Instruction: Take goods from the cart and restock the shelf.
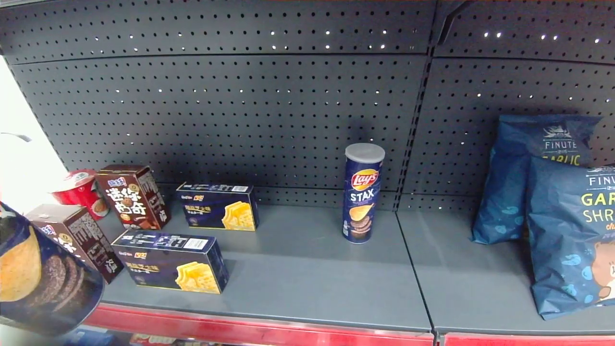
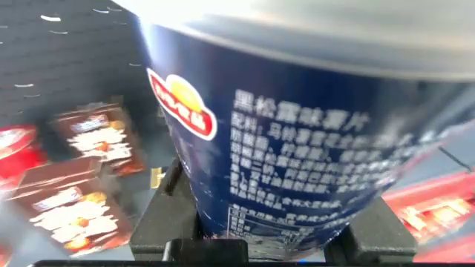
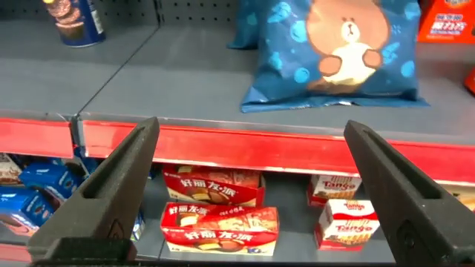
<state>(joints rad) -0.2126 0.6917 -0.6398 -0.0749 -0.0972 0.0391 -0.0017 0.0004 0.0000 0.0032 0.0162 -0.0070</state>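
Matte black fingers clamp a glossy cylindrical chip can.

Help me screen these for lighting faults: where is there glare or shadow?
Head view: washed-out white at the left edge beside the red cup; soft shadow lies on the shelf surface. Left wrist view: pale sheen on the held can lid. Right wrist view: even light, no glare.
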